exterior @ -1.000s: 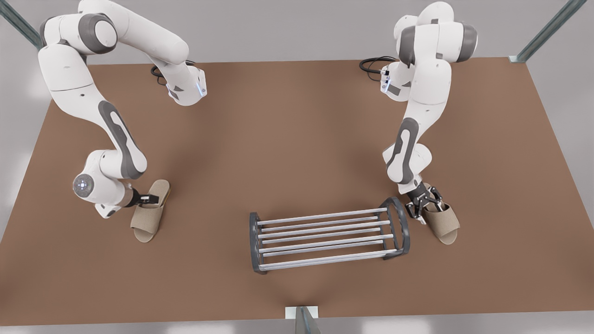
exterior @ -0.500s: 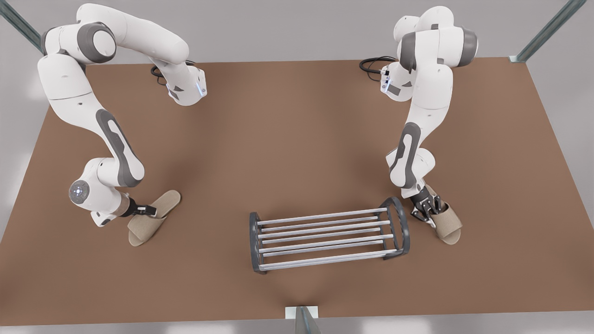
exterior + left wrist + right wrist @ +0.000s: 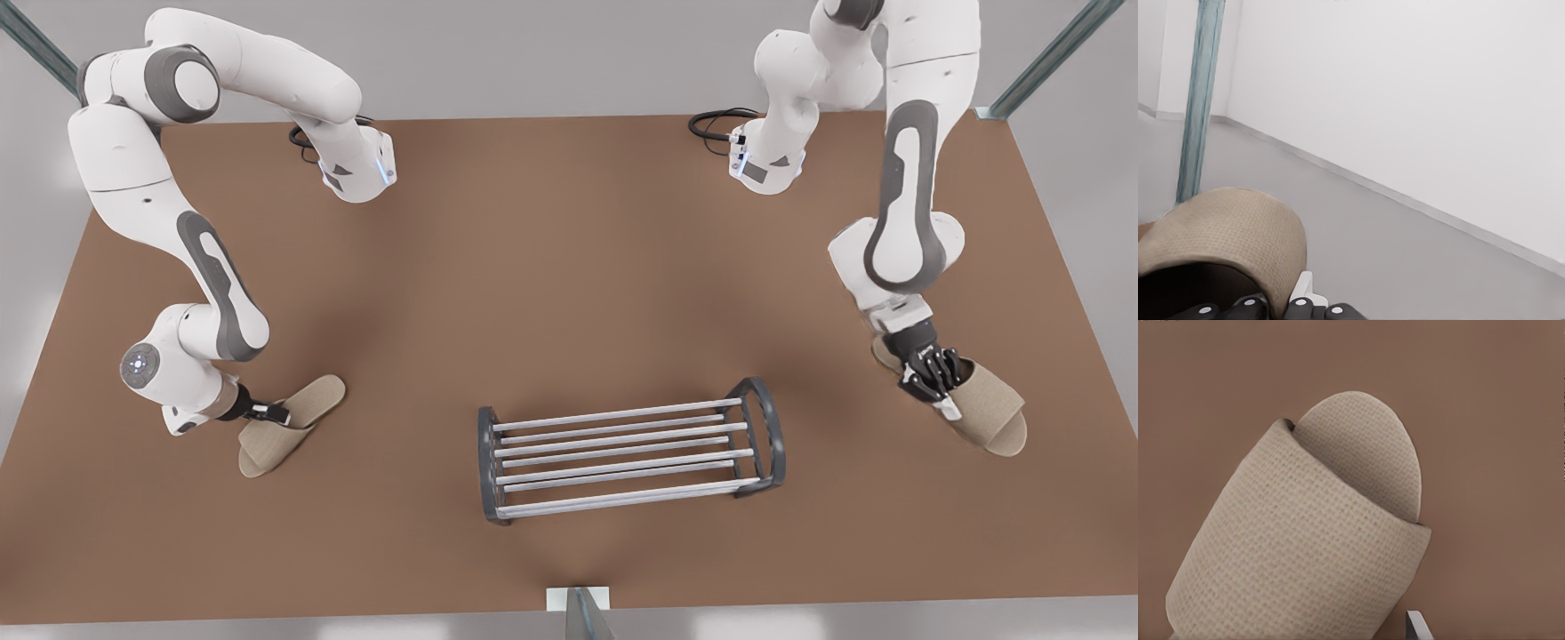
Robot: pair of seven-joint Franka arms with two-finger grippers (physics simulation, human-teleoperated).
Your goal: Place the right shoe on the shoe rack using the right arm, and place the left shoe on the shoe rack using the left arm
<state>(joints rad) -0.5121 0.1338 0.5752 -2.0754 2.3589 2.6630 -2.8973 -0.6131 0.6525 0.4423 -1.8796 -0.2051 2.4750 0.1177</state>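
The shoe rack (image 3: 627,449), a dark frame with silver bars, stands low in the middle of the brown table. At the front view's left, my left gripper (image 3: 269,413) reaches in sideways and is shut on the upper band of the tan left shoe (image 3: 289,425), which lies tilted. In the left wrist view the left shoe (image 3: 1225,233) sits right at my fingers. At the front view's right, my right gripper (image 3: 935,380) points down, shut on the band of the tan right shoe (image 3: 985,409), well clear of the rack's end. The right wrist view looks down on the right shoe (image 3: 1311,540) above the table.
Both arm bases and black cables (image 3: 716,123) sit at the table's far edge. Metal posts (image 3: 1049,58) stand at the far corners, and a small bracket (image 3: 578,604) sits at the near edge. Open table (image 3: 551,293) lies between the arms and the rack.
My right arm has swung away from the rack toward the front view's right and risen, carrying the right shoe. My left gripper has turned the left shoe and drawn it slightly nearer.
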